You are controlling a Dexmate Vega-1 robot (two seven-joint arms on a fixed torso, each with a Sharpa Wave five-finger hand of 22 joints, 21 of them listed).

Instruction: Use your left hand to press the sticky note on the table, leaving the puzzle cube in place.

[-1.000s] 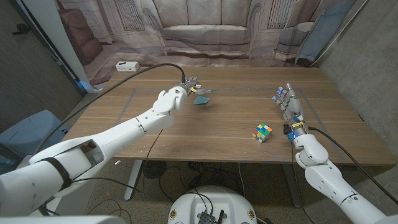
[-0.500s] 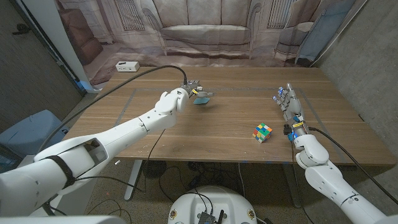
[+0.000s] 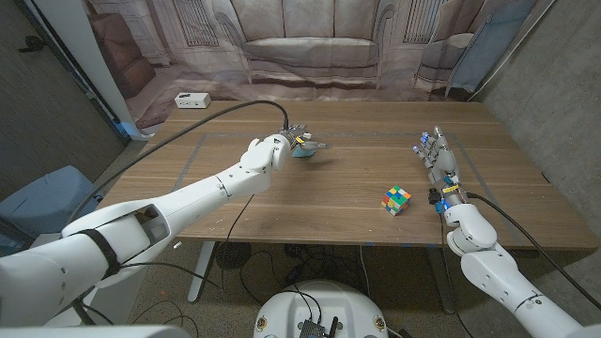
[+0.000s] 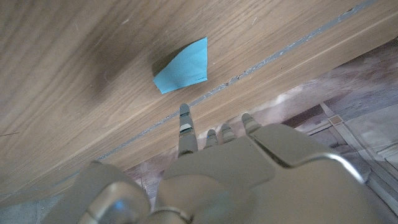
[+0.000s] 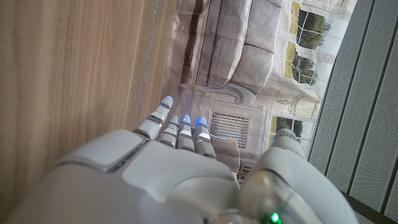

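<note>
Left hand (image 3: 299, 143) hovers over the far middle of the wooden table (image 3: 310, 202) in the head view, right at the blue sticky note (image 3: 302, 150), which peeks out just under the fingers. Compared with a second ago, the arm has moved a little to the right and the hand has settled lower over the note. The puzzle cube (image 3: 396, 199) sits well apart on the right side of the table, exactly where it was, and the right hand (image 3: 439, 165) stands on its edge near that side, fingers apart and holding nothing, unmoved.

From the left wrist view, the fingers (image 4: 185, 127) reach toward the sticky note (image 4: 182, 65), which lies on the wood beside a strip of tape, one corner seeming slightly lifted. A gap shows between the fingertip and the paper, so the press is likely not yet made; the fingers are spread and hold nothing. The approach looks nearly finished, with only a short descent left.

In the right wrist view, the right hand (image 5: 168, 168) points its fingers along the table toward the printed backdrop, idle.
</note>
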